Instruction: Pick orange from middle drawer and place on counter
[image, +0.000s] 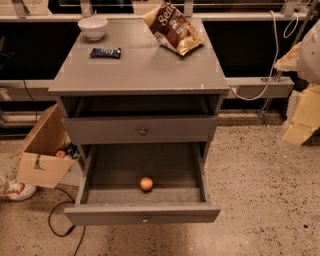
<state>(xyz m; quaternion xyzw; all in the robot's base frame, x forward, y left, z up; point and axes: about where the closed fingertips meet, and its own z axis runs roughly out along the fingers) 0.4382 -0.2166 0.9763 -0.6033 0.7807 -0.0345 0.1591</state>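
Note:
The orange lies alone on the floor of the middle drawer, near its front and a little right of the middle. The drawer is pulled far out and open to above. The counter is the grey cabinet's flat top, above the drawers. My gripper shows as pale yellow and white shapes at the right edge of the camera view. It hangs well to the right of the cabinet, above counter height, far from the orange and touching neither drawer nor counter.
On the counter stand a white bowl, a blue snack bar and a chip bag. The upper drawer is slightly out. A cardboard box with a red fruit sits left on the floor, with a black cable nearby.

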